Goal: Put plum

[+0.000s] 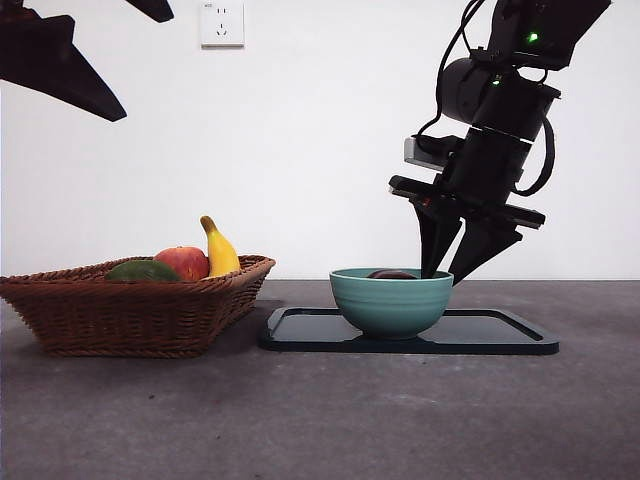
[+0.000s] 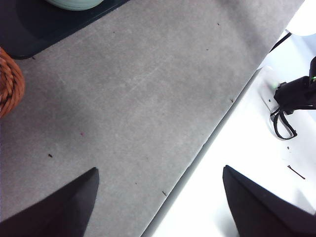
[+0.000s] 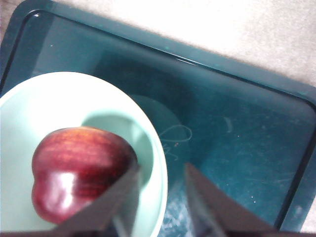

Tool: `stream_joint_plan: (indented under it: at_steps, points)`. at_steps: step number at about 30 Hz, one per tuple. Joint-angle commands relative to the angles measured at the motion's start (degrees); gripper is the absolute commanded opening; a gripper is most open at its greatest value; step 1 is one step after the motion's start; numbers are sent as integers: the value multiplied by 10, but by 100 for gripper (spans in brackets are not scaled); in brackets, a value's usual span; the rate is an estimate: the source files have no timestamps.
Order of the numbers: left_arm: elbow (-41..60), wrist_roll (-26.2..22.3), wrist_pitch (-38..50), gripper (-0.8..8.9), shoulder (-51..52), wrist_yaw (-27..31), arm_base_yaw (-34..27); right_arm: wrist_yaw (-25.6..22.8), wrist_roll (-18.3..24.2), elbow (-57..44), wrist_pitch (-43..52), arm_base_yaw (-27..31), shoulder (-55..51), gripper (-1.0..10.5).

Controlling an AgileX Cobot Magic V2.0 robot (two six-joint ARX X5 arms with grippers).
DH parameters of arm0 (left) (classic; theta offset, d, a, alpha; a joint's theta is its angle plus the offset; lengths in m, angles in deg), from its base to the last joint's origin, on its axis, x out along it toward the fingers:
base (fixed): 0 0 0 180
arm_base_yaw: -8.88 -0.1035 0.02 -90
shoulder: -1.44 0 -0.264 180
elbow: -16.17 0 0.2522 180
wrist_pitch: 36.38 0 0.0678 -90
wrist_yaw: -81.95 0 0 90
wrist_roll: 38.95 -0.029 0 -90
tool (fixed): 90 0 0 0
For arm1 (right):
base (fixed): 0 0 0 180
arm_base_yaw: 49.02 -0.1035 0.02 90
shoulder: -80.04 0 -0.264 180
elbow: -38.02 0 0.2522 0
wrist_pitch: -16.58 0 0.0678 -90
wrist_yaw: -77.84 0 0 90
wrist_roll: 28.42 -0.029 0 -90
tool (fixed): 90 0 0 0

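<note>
The plum (image 1: 392,274) is dark maroon and lies inside the teal bowl (image 1: 390,305); only its top shows over the rim. In the right wrist view the plum (image 3: 79,170) rests on the pale inside of the bowl (image 3: 29,108). My right gripper (image 1: 443,278) is open and holds nothing. It stands at the bowl's right rim, with one jaw tip inside the bowl beside the plum and the other outside. In its own view the right gripper (image 3: 162,170) straddles the rim. My left gripper (image 2: 160,169) is open and empty, high over the table's edge.
The bowl stands on a dark tray (image 1: 500,335), also in the right wrist view (image 3: 237,138). A wicker basket (image 1: 130,310) at left holds a red apple (image 1: 183,262), a banana (image 1: 220,252) and a green fruit (image 1: 143,270). The left arm's fingers (image 1: 70,70) show at top left.
</note>
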Motion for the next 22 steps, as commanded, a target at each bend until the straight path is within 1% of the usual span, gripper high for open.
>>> stream_joint_plan:
  at_steps: [1, 9, 12, 15, 22]
  points:
    - [-5, -5, 4, 403, -3, -3, 3, -4, -4, 16, 0, -1, 4, 171]
    - [-5, -5, 5, 403, -3, -3, 3, -4, -3, 16, -12, 10, -58, 172]
    - [-5, -5, 6, 403, -3, -3, 3, 3, 2, 16, -38, 11, -97, 172]
    - [-5, -6, 6, 403, -3, -3, 3, 13, 20, 16, -78, 11, -140, 172]
    - [-5, -5, 6, 403, -3, -3, 3, 20, 21, 15, -146, 4, -244, 172]
